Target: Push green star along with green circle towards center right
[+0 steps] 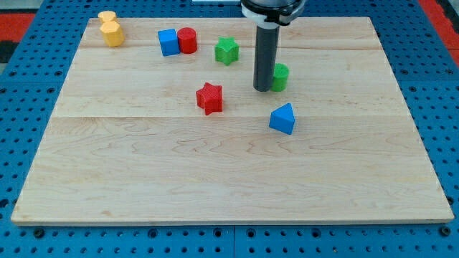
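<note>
Camera view: you are looking at a pale wooden board (215, 172) lying on a blue perforated surface (21, 64). The dark rod (265, 57) descends from the view's top, and my tip (262, 89) rests on the board immediately at the left side of the green circle (280, 77); the rod covers the circle's left edge, so you should read the two as touching or very nearly so, since the contact line itself is hidden. The rod carries no fingers, so there is nothing to report as spread, pressed together or pinching. The green star (226, 50) sits apart from the tip, toward the view's upper left of it, and is well separated from the green circle, with the rod standing between the two. Both green blocks lie in the upper half of the board, slightly right of its middle. At the view's upper left corner you see two separate yellow blocks, a heart and a hexagon. Further right along the top, a blue cube (168, 42) and a red cylinder (187, 40) stand side by side, touching. A red star (209, 97) lies near the board's centre, below and left of the tip. A blue triangle (282, 118) lies below the green circle, near it but apart.
</note>
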